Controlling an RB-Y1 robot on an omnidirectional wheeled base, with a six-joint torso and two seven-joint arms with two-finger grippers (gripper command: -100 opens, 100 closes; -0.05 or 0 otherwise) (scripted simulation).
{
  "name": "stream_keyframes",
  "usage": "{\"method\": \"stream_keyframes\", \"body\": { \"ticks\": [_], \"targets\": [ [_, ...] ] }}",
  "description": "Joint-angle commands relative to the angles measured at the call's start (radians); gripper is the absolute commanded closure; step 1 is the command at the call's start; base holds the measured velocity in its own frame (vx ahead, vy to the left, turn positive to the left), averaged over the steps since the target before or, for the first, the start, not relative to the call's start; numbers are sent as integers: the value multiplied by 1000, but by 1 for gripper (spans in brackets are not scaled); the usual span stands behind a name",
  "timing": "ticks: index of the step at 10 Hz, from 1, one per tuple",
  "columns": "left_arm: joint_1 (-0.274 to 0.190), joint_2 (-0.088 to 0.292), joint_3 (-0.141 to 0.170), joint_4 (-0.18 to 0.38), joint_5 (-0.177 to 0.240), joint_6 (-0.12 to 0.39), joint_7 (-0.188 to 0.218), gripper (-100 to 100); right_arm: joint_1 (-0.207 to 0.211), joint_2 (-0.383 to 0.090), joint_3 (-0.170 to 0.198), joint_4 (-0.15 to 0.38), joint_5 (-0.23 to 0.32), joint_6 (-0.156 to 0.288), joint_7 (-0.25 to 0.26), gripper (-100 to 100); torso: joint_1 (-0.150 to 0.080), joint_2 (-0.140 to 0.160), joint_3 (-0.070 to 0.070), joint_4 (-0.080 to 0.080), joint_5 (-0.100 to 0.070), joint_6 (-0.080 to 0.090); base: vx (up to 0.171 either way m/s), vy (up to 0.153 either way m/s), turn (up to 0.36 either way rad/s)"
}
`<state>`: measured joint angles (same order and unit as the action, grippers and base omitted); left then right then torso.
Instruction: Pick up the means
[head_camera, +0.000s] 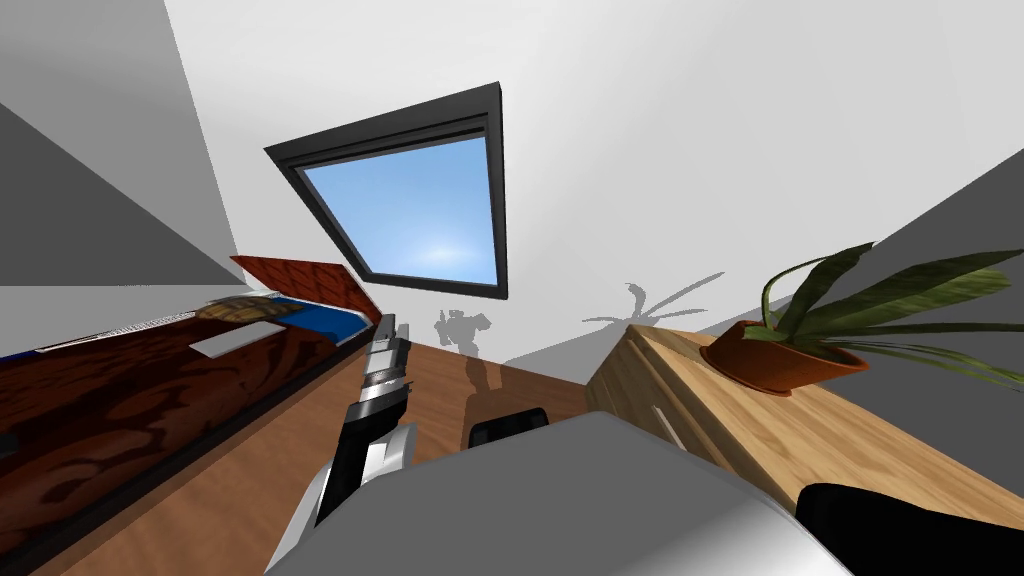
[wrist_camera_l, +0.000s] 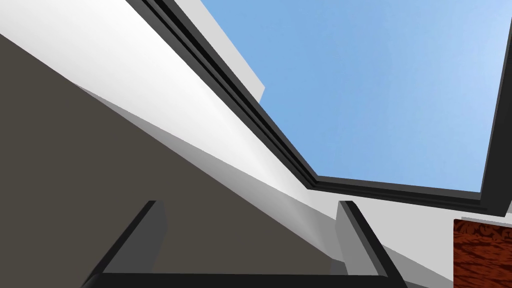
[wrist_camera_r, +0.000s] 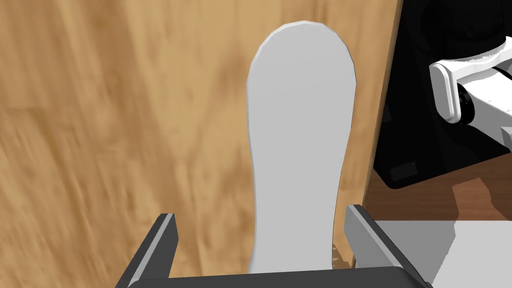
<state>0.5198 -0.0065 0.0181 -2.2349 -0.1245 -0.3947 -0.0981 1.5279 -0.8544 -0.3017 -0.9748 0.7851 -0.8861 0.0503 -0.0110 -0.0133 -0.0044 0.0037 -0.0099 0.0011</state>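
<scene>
We see a flat, pale grey, round-ended paddle shape (wrist_camera_r: 300, 125), plain and unpatterned, lying on a light tan wooden top (wrist_camera_r: 100, 125) streaked with darker grain. Our right gripper (wrist_camera_r: 260, 210) has light grey fingers with charcoal faces on a black body, and our left gripper (wrist_camera_l: 248, 202) has the same colours. The wooden floor (head_camera: 250, 480) is warm mid-brown. The window (head_camera: 420, 200) is clear blue in a dark grey frame on a white wall (head_camera: 700, 120). A terracotta-orange pot (head_camera: 775, 365) carries dark green leaves (head_camera: 900, 290). The long low furniture (head_camera: 120, 410) is dark red-brown and blotchy-grained, with a bright blue strip (head_camera: 320, 318).
</scene>
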Motion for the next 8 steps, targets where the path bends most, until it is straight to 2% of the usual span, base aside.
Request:
{"method": "stream_keyframes", "body": {
  "ticks": [1,2,3,5,6,8],
  "targets": [
    [0,0,0,0,0,0,0,0,-50,13,-8,50,15,-50,16,-100,0,0,0,0,0,0,3,32,78],
    [0,0,0,0,0,0,0,0,-51,13,-8,89,15,-51,16,-100,1,0,0,1,-1,-1,1,43,65],
    [0,0,0,0,0,0,0,0,-99,25,-16,122,31,-93,31,-100,1,0,0,1,-2,0,5,55,84],
    [0,0,0,0,0,0,0,0,-103,25,-16,181,31,-102,31,-100,2,-1,1,3,-4,-1,6,51,26],
    [0,0,0,0,0,0,0,0,-155,37,-25,220,46,-151,46,-100,1,-1,1,3,-4,-1,16,42,75],
    [0,0,0,0,0,0,0,0,-156,37,-25,265,46,-153,46,-100,0,-1,1,3,-4,-1,6,31,28]
  ]
}}
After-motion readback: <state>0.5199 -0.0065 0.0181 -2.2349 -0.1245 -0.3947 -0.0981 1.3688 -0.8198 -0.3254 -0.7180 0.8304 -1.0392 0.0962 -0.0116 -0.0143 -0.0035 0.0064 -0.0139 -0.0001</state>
